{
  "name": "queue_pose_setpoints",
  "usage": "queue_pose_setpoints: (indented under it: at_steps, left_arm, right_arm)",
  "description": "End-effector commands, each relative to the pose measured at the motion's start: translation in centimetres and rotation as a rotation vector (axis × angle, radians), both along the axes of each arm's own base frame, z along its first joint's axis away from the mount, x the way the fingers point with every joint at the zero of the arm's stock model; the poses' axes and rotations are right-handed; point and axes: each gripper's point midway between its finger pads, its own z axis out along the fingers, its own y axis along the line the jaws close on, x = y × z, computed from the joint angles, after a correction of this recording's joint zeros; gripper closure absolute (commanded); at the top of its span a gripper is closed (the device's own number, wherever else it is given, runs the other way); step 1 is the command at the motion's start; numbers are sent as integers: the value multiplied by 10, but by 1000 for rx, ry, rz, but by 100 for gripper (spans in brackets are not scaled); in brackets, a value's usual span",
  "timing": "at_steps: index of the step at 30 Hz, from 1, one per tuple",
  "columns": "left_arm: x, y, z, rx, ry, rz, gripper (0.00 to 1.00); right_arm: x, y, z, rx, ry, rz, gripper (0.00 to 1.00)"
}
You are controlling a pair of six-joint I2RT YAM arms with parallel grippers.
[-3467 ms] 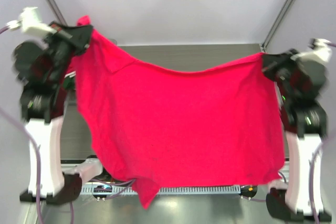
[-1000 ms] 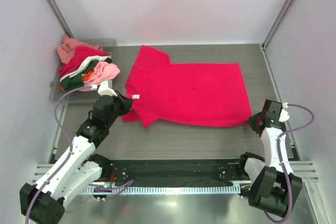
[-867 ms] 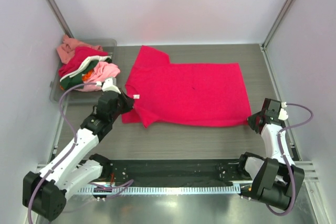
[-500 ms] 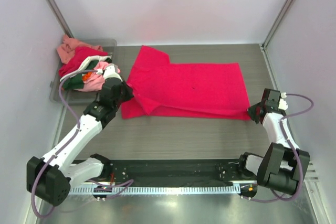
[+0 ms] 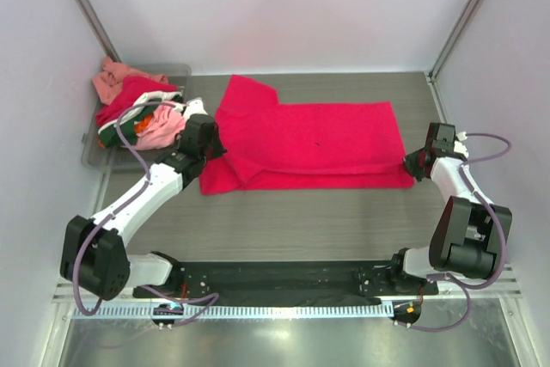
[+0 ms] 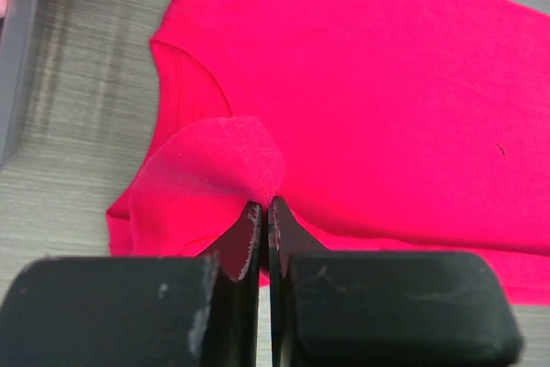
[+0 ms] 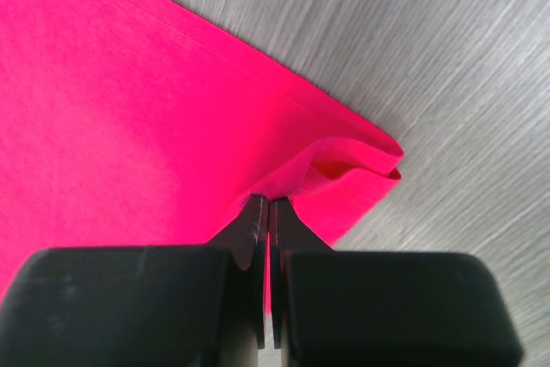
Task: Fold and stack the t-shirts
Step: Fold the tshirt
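A crimson-red t-shirt (image 5: pixel 318 139) lies spread on the grey table, its near edge turned over onto itself in a long fold. My left gripper (image 5: pixel 209 145) is shut on the shirt's left sleeve end, cloth (image 6: pixel 232 156) pinched at the fingertips. At the shirt's right hem corner (image 7: pixel 361 169) my right gripper (image 5: pixel 414 163) is shut on a lifted fold of cloth. More t-shirts (image 5: pixel 137 109), pink, red, dark green and white, are heaped at the back left.
A grey bin (image 5: pixel 96 154) at the back left holds the heap of shirts, close to my left arm. Metal frame posts (image 5: pixel 464 15) rise at both back corners. White walls close in both sides. A black rail (image 5: pixel 284 281) runs along the near edge.
Both grippers have carried the shirt's near edge away from me, folding it over the shirt's body. Before that the shirt hung in the air between the two arms.
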Motion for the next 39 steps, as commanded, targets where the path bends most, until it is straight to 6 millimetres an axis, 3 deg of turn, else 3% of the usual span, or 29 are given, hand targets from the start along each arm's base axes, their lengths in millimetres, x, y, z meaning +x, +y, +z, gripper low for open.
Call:
queue_pose_setpoints:
  at_steps: [1, 22, 30, 35, 37, 39]
  left_arm:
    - [19, 0, 25, 15, -63, 20, 100]
    - [58, -10, 14, 89, -14, 27, 100]
    - [84, -20, -5, 108, 43, 13, 100]
    - [107, -31, -5, 110, 56, 3, 100]
    - [113, -34, -15, 122, 83, -4, 100]
    - [121, -38, -11, 126, 72, -6, 100]
  right_arm:
    - [22, -9, 19, -34, -63, -38, 99]
    - [52, -9, 9, -45, -26, -53, 99]
    - [64, -5, 4, -46, -16, -50, 99]
    - [66, -3, 1, -46, -12, -49, 99]
    - [66, -4, -1, -49, -8, -54, 99]
    - [68, -4, 1, -51, -16, -51, 99]
